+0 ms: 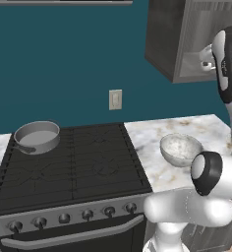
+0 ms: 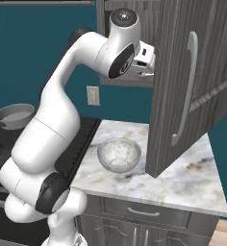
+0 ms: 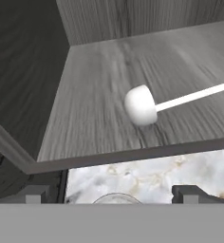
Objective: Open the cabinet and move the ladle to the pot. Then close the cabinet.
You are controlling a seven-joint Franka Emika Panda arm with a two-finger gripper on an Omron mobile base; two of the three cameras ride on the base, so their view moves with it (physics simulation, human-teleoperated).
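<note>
Pot (image 1: 37, 136) sits on the back left burner of the black stove (image 1: 69, 167), apart from everything else. Wall outlet (image 1: 115, 99) on the teal wall behind the stove. Right of the stove, the marble counter (image 2: 182, 178) carries a translucent speckled bowl (image 2: 119, 154), near the stove's edge.

Cabinet (image 2: 192, 81) above the counter stands open; its door swings out over the counter, silver bar handle (image 2: 185, 91) facing outward.

Gripper (image 3: 111, 193) is raised to shelf height at the cabinet opening, aimed inward. Jaws parted, both tips wide apart and grasping nothing.

Ladle (image 3: 147, 104) lies on the cabinet's bottom shelf (image 3: 95, 123), round bowl toward the shelf's middle, thin handle running off to the right in the hand view. Ladle is beyond the jaws, untouched.
</note>
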